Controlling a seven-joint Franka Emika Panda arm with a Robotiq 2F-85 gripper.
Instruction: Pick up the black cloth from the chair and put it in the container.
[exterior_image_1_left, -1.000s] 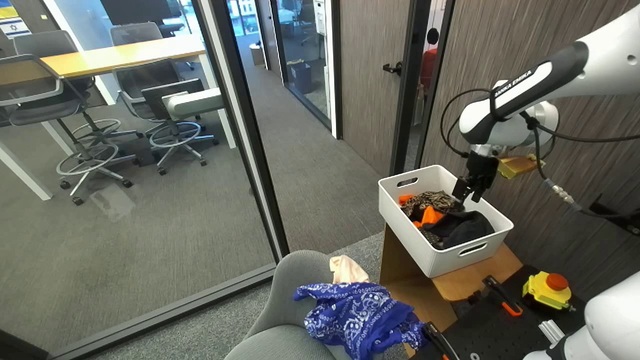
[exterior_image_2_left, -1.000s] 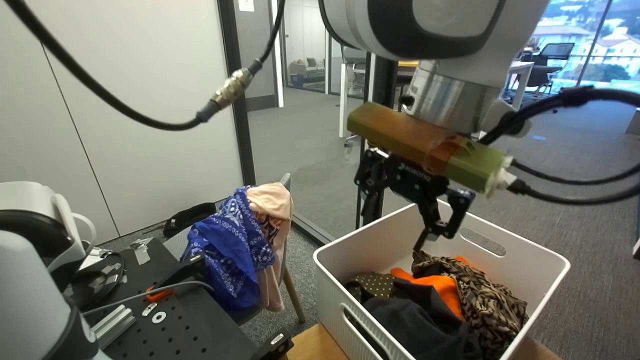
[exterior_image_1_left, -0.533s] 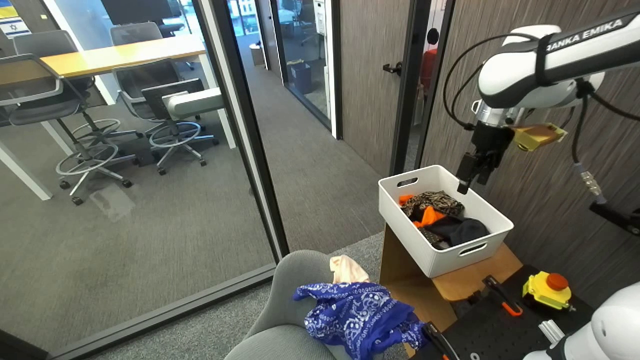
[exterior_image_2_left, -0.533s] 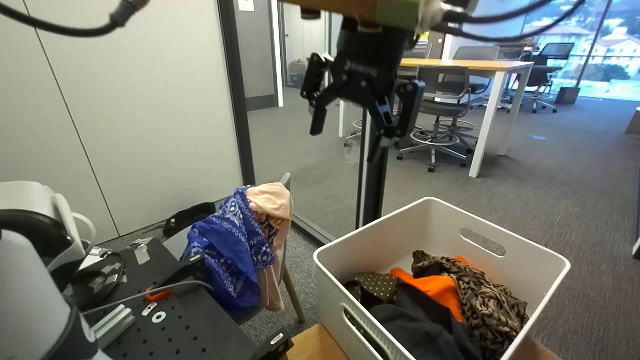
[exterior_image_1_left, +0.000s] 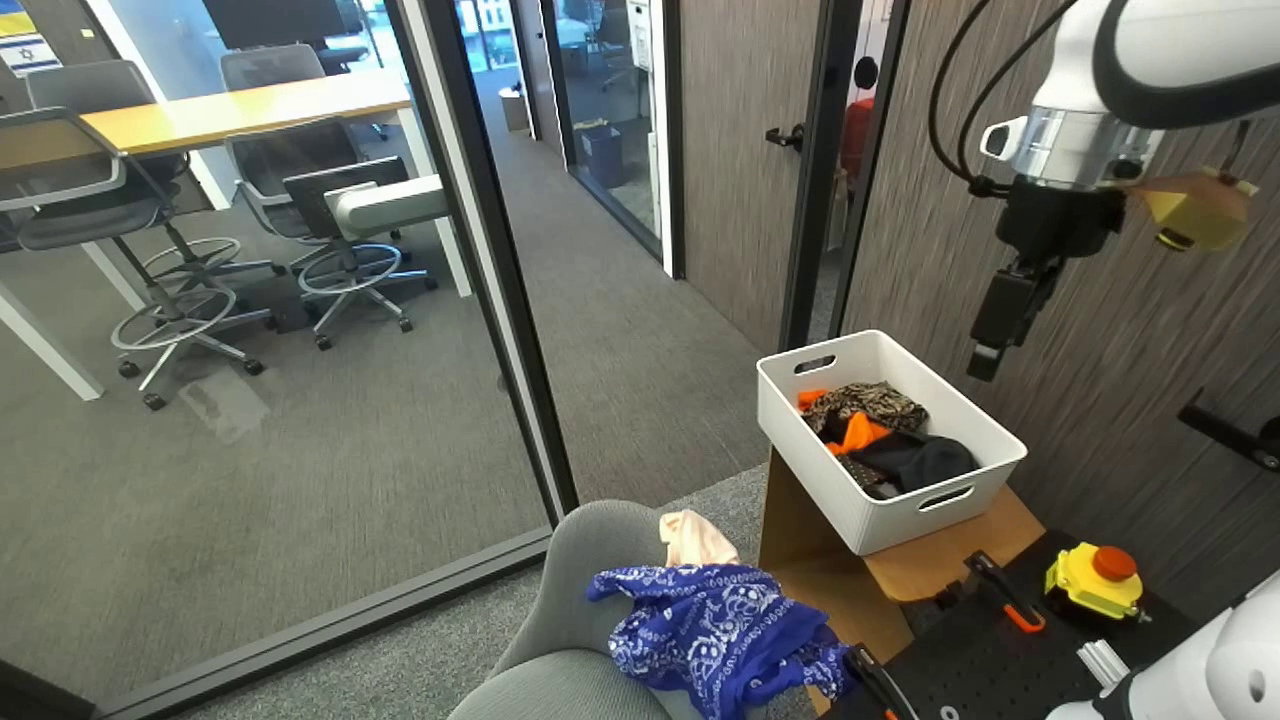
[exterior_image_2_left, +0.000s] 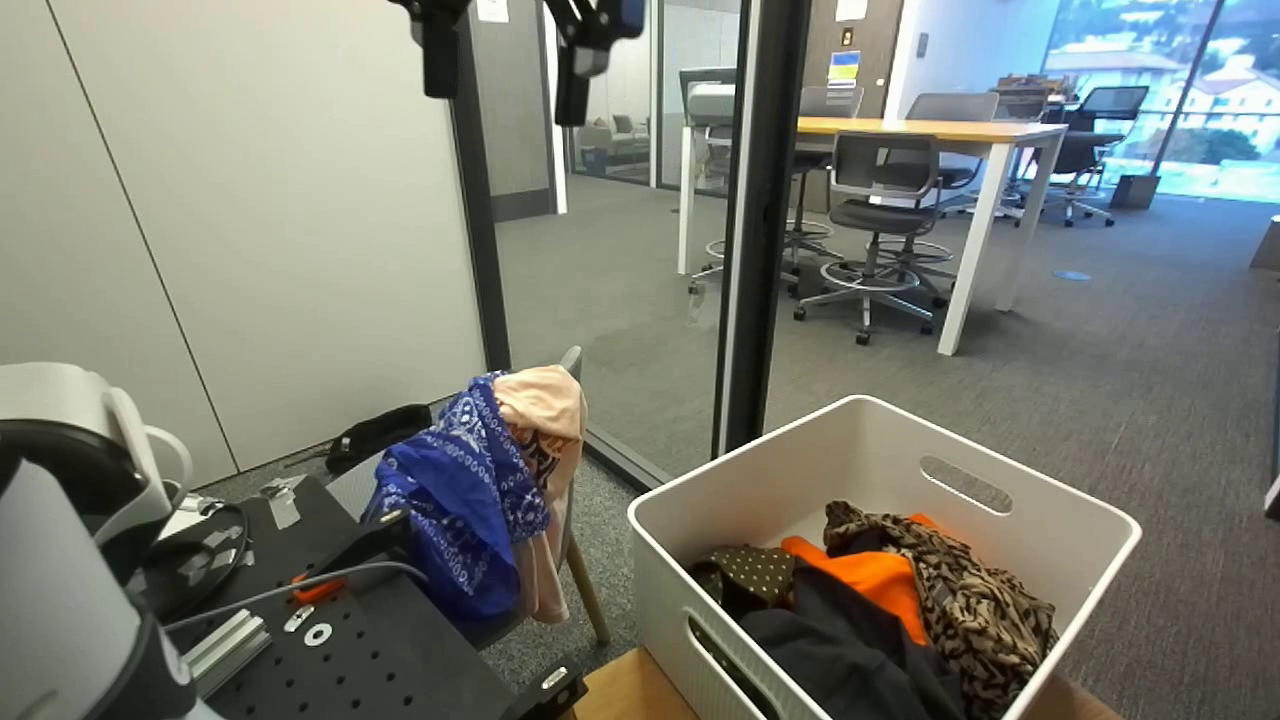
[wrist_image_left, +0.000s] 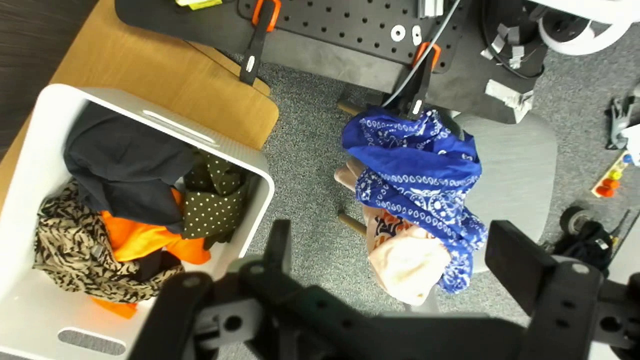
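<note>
The black cloth (exterior_image_1_left: 925, 462) lies crumpled inside the white container (exterior_image_1_left: 812, 470). It also shows in an exterior view (exterior_image_2_left: 835, 655) and in the wrist view (wrist_image_left: 130, 162), beside orange, leopard-patterned and dotted cloths. The grey chair (exterior_image_1_left: 575, 690) holds a blue bandana (exterior_image_1_left: 715, 630) and a peach cloth (exterior_image_1_left: 690, 540); no black cloth shows on it. My gripper (exterior_image_1_left: 987, 365) is open with nothing between its fingers, high above the container's level. In an exterior view only its fingers (exterior_image_2_left: 508, 95) show at the top edge. In the wrist view, the chair's cloths lie far below the spread fingers (wrist_image_left: 392, 245).
The container stands on a wooden stand (exterior_image_1_left: 945, 550). Next to it is a black perforated table (exterior_image_2_left: 370, 655) with clamps (exterior_image_1_left: 1005, 590) and a yellow box with a red button (exterior_image_1_left: 1095, 580). A glass partition (exterior_image_1_left: 490, 240) runs behind the chair.
My gripper has risen from just over the container and moved away from it, up and left in an exterior view. It stays open. The black cloth has settled slightly in the container.
</note>
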